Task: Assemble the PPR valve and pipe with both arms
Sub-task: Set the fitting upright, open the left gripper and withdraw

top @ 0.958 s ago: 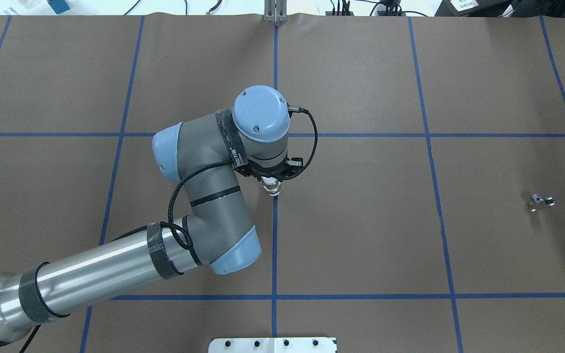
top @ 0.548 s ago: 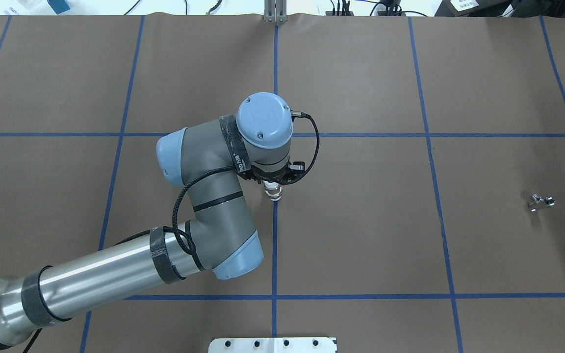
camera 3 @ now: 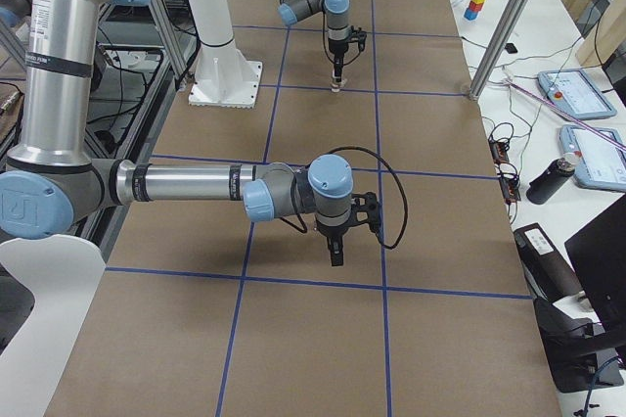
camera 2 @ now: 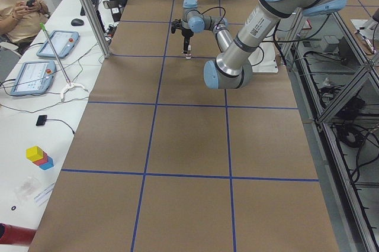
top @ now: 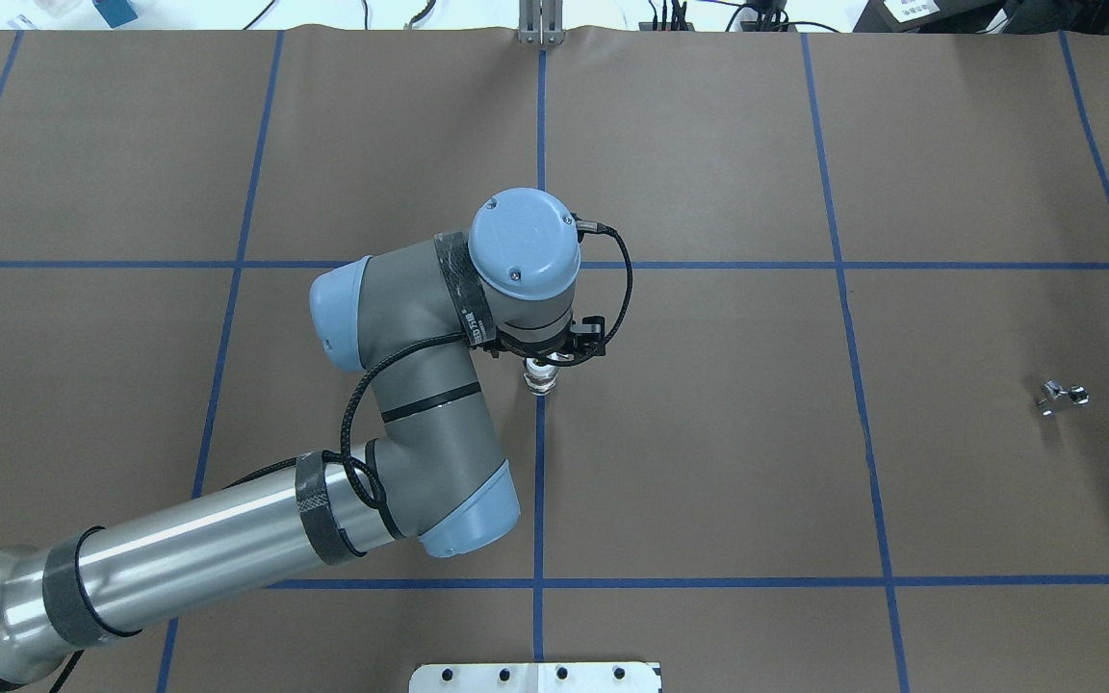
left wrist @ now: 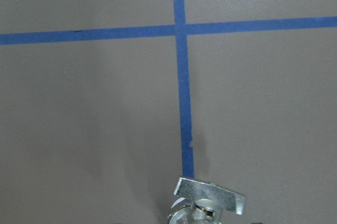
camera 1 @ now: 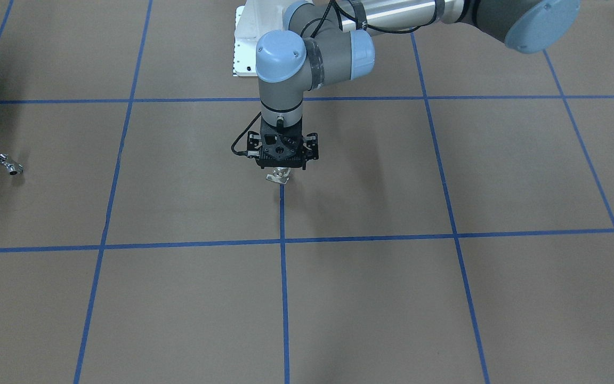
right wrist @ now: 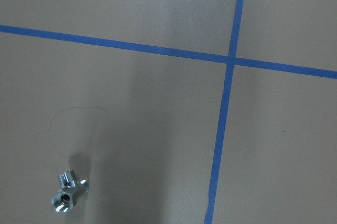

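Over the middle of the table (camera 1: 445,298), above a blue line (camera 1: 282,213), the left gripper is open above the PPR valve (camera 1: 279,175). The pipe (top: 1062,396) lies roughly crosswise, well apart toward the robot's right. The right gripper (camera 3: 337,253) is nearer to it; whether its jaws are wide or closed cannot be told.

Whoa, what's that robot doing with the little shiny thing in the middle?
The robot's left claw is open above a small stubby valve with a white collar and flat metal handle at the middle of the brown table, right over a blue tape line. The tiny shiny chrome pipe piece lies alone, far off on the robot's right side. The right claw hangs above the table and is not touching the pipe piece yet.
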Robot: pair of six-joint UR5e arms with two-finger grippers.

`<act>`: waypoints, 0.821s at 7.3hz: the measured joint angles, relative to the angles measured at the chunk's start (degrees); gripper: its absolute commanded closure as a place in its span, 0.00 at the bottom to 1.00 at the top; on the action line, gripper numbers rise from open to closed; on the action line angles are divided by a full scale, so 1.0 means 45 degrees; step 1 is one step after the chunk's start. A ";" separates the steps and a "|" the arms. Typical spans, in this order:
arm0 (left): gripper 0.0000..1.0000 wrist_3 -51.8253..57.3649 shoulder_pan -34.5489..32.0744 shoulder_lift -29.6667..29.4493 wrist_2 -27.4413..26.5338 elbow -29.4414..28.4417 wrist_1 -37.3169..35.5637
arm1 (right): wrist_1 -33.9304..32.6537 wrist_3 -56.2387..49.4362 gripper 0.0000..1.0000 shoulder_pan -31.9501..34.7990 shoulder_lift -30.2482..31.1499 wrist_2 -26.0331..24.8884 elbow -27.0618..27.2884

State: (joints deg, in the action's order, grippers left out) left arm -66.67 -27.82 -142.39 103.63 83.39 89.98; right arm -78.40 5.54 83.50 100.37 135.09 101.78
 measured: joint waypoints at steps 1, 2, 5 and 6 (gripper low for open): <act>0.00 0.0359 -0.0041 0.0127 0.0028 0.0507 -0.0207 | 0.0017 -0.0003 0.00 0.0000 -0.0005 -0.0004 0.0028; 0.00 0.1074 -0.0162 0.0453 0.0065 0.1529 -0.0902 | 0.0174 -0.0008 0.00 0.0000 -0.0012 0.0015 0.0094; 0.00 0.4482 -0.1651 0.3155 0.0923 0.6471 -0.3778 | 0.0710 0.0374 0.00 -0.0025 -0.0044 0.0444 0.0327; 0.00 0.6336 -0.2711 0.4316 0.1602 0.7412 -0.4085 | 0.0855 0.0931 0.00 -0.0065 -0.0029 0.0525 0.0613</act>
State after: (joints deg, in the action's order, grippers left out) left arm -38.16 -40.02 -122.97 110.84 116.74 71.60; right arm -74.55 9.73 83.20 100.24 137.45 104.54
